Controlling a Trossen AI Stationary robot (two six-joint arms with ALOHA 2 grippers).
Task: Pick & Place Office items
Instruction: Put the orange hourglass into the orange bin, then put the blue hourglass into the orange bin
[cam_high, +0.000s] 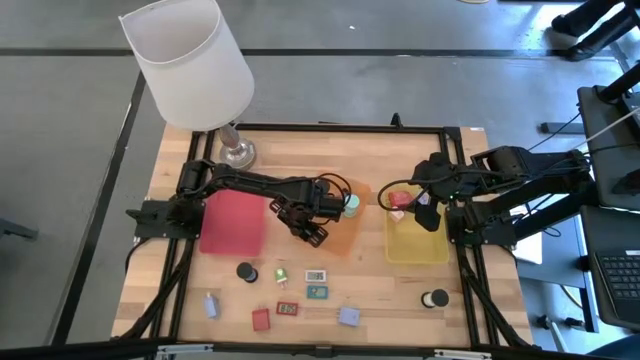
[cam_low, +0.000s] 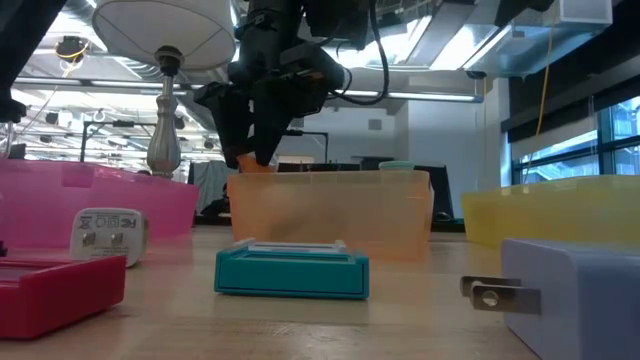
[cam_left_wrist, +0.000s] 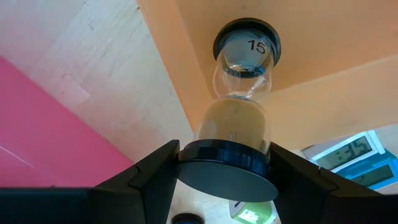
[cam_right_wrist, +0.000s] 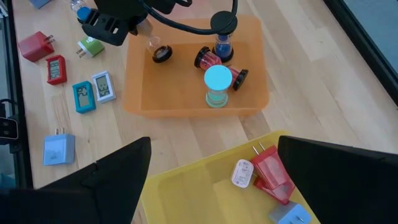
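My left gripper (cam_left_wrist: 224, 155) is shut on a sand timer (cam_left_wrist: 239, 106), one of the office items, with a clear glass body and black end caps. It hangs over the orange tray (cam_high: 348, 236), near the tray's corner beside the pink tray (cam_high: 232, 222). In the right wrist view the timer (cam_right_wrist: 154, 48) reaches down into the tray below the gripper (cam_right_wrist: 118, 28). A teal timer (cam_right_wrist: 217, 84) and two other timers (cam_right_wrist: 222, 37) sit in the orange tray. My right gripper (cam_right_wrist: 211, 186) stands open above the yellow tray (cam_right_wrist: 186, 186). My left gripper pinches the timer's upper black cap (cam_left_wrist: 189, 167) between its two fingers, one on each side of the rim. The fingers come from above, pointing down. The timer hangs below them, nearly upright, its lower cap marked 15 (cam_left_wrist: 247, 46) at the tray floor; whether it touches, I cannot tell.
A red charger and a white plug (cam_right_wrist: 264, 174) lie in the yellow tray. Small clocks (cam_right_wrist: 82, 96), a green plug (cam_right_wrist: 92, 46), red (cam_right_wrist: 36, 45) and lavender (cam_right_wrist: 59, 149) chargers and black-capped sand timers are spread along the near side. The lamp (cam_high: 190, 60) stands at the far left.
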